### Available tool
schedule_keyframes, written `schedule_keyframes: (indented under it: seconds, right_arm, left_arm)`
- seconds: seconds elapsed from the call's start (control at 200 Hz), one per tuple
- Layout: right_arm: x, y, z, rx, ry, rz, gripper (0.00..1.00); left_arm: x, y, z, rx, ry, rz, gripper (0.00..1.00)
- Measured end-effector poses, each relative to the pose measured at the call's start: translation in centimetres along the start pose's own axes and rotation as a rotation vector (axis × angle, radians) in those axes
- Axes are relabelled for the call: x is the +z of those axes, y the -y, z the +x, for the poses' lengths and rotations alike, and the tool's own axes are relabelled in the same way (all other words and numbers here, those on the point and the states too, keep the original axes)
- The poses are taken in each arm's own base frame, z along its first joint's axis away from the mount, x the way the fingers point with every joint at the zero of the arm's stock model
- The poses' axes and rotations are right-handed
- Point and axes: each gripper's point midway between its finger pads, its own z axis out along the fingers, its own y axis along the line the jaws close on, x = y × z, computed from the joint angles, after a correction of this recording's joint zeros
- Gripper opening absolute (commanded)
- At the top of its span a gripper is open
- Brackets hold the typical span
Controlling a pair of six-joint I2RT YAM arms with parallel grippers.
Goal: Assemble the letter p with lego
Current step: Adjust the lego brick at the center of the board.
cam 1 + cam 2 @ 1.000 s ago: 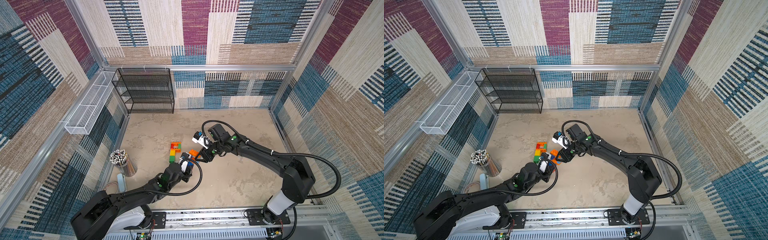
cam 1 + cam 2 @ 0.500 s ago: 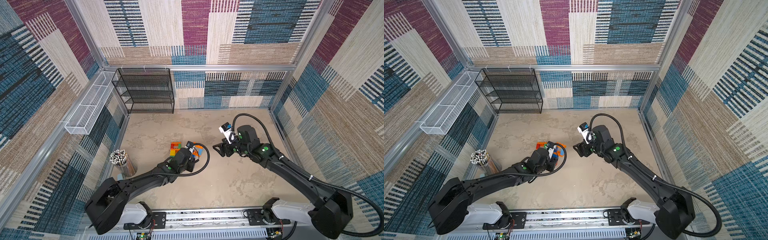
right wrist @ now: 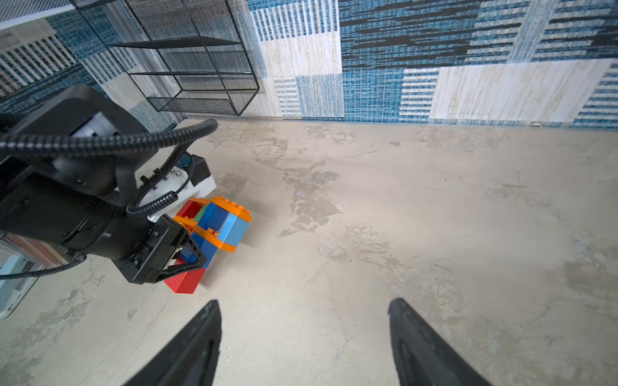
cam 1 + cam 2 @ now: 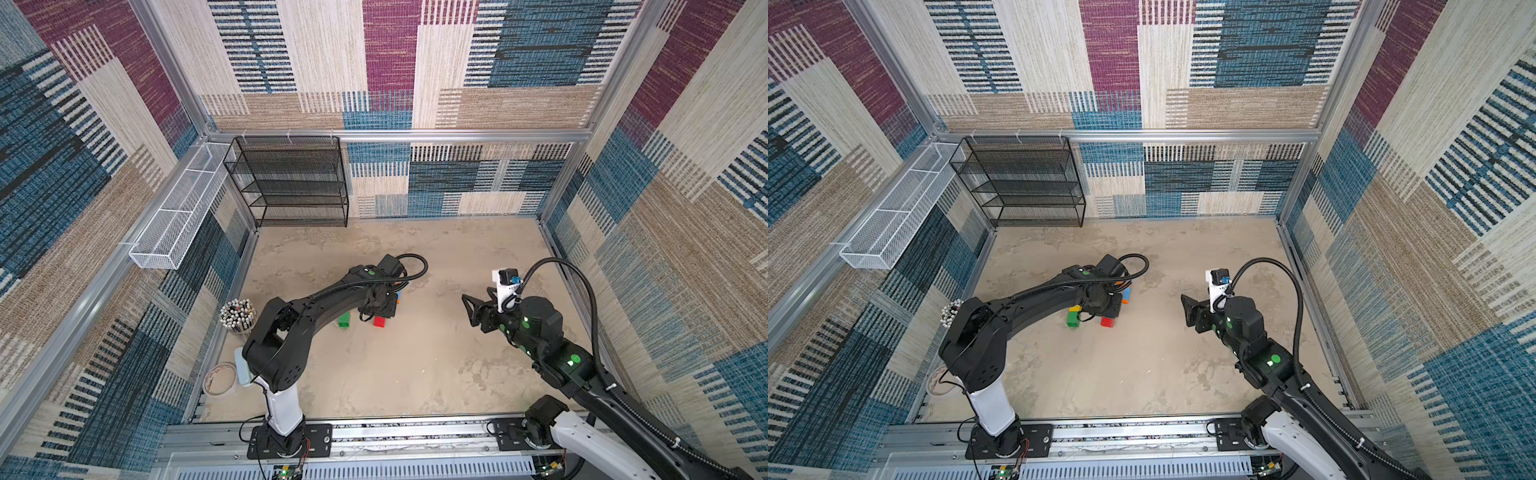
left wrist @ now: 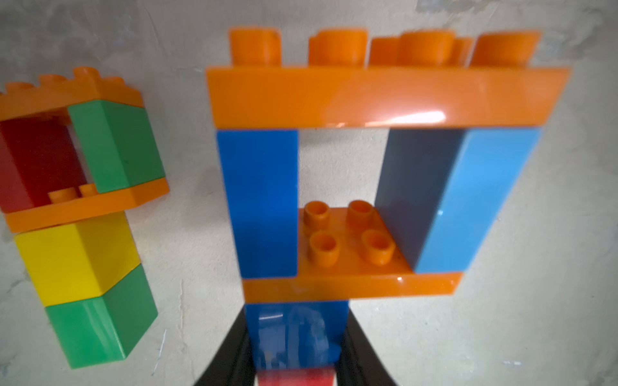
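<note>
Lego P [image 5: 264, 204] looks complete; I judge placement step. Left gripper [image 5: 297, 320] clamped on its blue stem [image 5: 294, 344]; right gripper [image 3: 304, 305] wide, empty, well apart from P. Next: set down, release.

The right gripper [image 4: 468, 309] has drawn well back from the orange-and-blue studded plastic brick letter [image 5: 388, 97], jaws spread wider. The left gripper [image 5: 297, 334] has swung over that letter, seemingly clamped on its dark blue stem brick [image 5: 321, 312].

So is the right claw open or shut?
Open: the right claw has its two black fingers wide apart, holding nothing.
</note>
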Motion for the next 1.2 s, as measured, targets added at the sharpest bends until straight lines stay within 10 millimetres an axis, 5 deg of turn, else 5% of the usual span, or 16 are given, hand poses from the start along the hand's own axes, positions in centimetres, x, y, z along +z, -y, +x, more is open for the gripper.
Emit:
schedule_keyframes:
  seconds: [0.336, 0.942, 0.997, 1.057, 1.197]
  right_arm:
    - [-1.0, 2.0, 2.1, 0.080, 0.074, 0.058, 0.86]
    - [-1.6, 2.7, -0.4, 0.097, 0.154, 0.106, 0.90]
    - [-1.6, 2.6, -0.6, 0.093, 0.154, 0.107, 0.91]
    - [-1.4, 2.7, -0.6, 0.079, 0.150, 0.117, 0.94]
    - [0.1, 3.3, -0.7, 0.033, 0.120, 0.174, 1.00]
  left_arm:
    - [2.3, -1.0, 0.5, -0.095, -0.179, -0.014, 0.24]
    - [2.7, 0.5, 0.7, -0.132, -0.234, 0.062, 0.58]
    - [2.3, 0.6, 0.5, -0.132, -0.224, 0.072, 0.67]
    - [1.2, 0.7, 0.1, -0.131, -0.188, 0.089, 0.98]
    - [-4.0, -0.9, -1.2, -0.146, -0.010, 0.117, 1.00]
